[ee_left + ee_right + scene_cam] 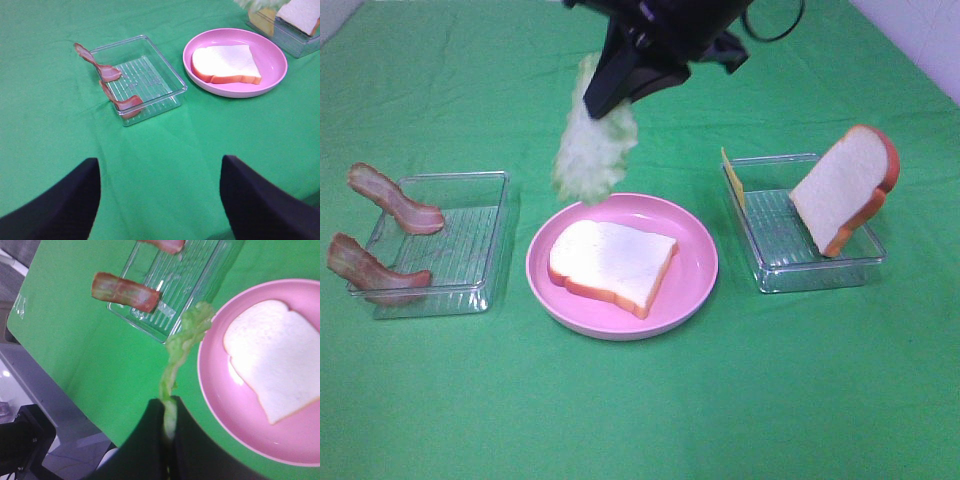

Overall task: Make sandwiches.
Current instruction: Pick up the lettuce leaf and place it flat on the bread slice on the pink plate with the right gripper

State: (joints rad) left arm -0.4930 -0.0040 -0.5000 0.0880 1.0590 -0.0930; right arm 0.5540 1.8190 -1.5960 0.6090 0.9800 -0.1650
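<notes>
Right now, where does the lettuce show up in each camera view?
Exterior high: lettuce hangs from the right gripper, over the pink plate's far rim.
Left wrist: only a pale scrap, cut by the frame, beyond the plate.
Right wrist: dangles from the shut gripper, beside the plate.
Shared landmark: the pink plate holding a bread slice.

I have a green cloth spread over the whole worktop (640,420), lightly creased. At its middle sits a round pink plate (698,262) with a raised rim. A clear plastic tray (460,250) with a ribbed floor lies flat just to its left. A second clear tray (775,245) lies just to its right, close to the rim. At the far right corner I can see a pale tiled surface (920,30) beyond the cloth.
</notes>
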